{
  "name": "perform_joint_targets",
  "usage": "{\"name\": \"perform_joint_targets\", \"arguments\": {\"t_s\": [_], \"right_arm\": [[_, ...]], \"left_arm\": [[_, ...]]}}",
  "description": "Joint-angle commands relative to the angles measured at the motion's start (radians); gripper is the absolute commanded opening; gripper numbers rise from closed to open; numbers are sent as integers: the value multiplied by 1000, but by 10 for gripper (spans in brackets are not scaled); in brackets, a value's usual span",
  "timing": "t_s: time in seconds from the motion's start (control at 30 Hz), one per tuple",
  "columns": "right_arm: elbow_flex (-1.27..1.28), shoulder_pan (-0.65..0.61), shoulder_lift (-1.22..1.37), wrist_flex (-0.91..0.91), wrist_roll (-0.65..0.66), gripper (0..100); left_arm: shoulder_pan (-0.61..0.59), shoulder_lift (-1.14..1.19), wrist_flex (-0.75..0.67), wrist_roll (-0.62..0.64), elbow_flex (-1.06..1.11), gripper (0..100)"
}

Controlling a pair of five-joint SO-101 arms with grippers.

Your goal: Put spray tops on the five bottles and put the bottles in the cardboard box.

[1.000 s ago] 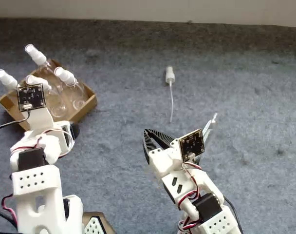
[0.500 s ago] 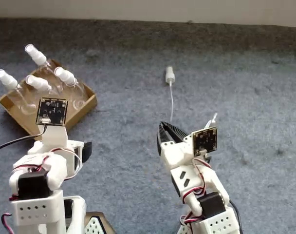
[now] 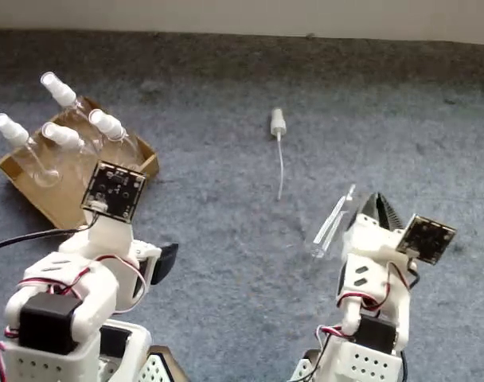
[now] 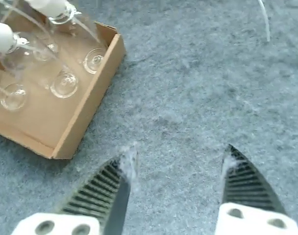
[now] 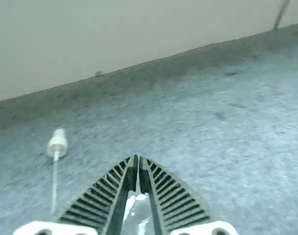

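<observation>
While left pincer (image 4: 181,149) wide beside cardboard box (image 4: 92,105), right pincer (image 5: 137,159) shut and empty near bottle (image 3: 331,225), spray top (image 3: 278,122) beyond.

Carpet (image 3: 210,167): cardboard box (image 4: 91,100), spray top (image 3: 278,122), bottle (image 3: 334,220)

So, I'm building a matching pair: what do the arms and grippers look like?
The left arm and right arm are white plastic with black motors and red, white and black wires. Each wrist bears a square black circuit board. The left gripper and right gripper have black, ribbed, pointed fingers.
</observation>
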Motion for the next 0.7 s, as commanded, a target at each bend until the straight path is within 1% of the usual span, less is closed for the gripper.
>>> {"name": "perform_joint_targets", "arguments": {"t_s": [0.0,0.13,0.27,0.4,0.53,0.67], "right_arm": [[24,170,-10,5,-3,9],[50,357,-10,4,-3,9],[111,504,-10,4,-3,9],[124,662,-10,4,-3,9],[124,782,-10,4,-3,9],[124,895,-10,13,-3,9]], "left_arm": [[128,74,5,5,-50,234],[283,194,-15,120,-56,234],[403,351,-51,132,-136,234],[447,526,-49,133,-286,234],[486,700,-44,133,-403,234],[591,852,-51,133,-495,234]]}}
